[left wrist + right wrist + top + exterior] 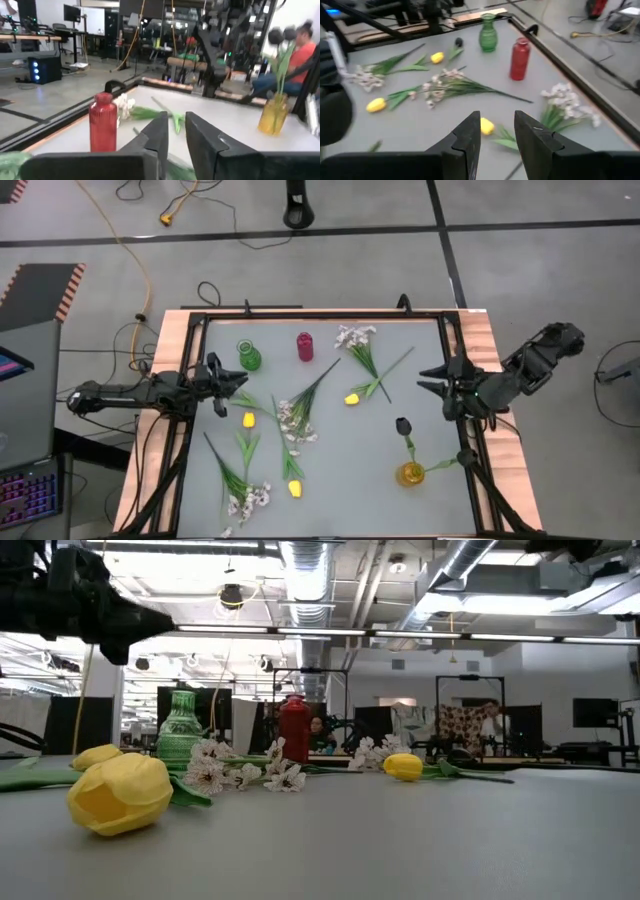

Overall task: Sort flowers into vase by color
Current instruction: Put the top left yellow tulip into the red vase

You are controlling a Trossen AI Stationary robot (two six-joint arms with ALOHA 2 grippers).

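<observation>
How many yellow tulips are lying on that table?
3, seen from above: one yellow tulip nearest the left hand, one toward the table's near edge, one mid-table below the red vase. None seems hidden.

Grey floor (pixel 330 275) (taped lines), ducted ceiling (pixel 320 570).

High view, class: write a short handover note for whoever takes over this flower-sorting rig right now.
Left tool open, empty, at the table's left edge.
Right tool open, empty, at the right edge.
Done: two dark tulips stand in the yellow vase.
Green vase and red vase stand empty at the far side.
Left: three yellow tulips and three white sprays lie on the table.
</observation>
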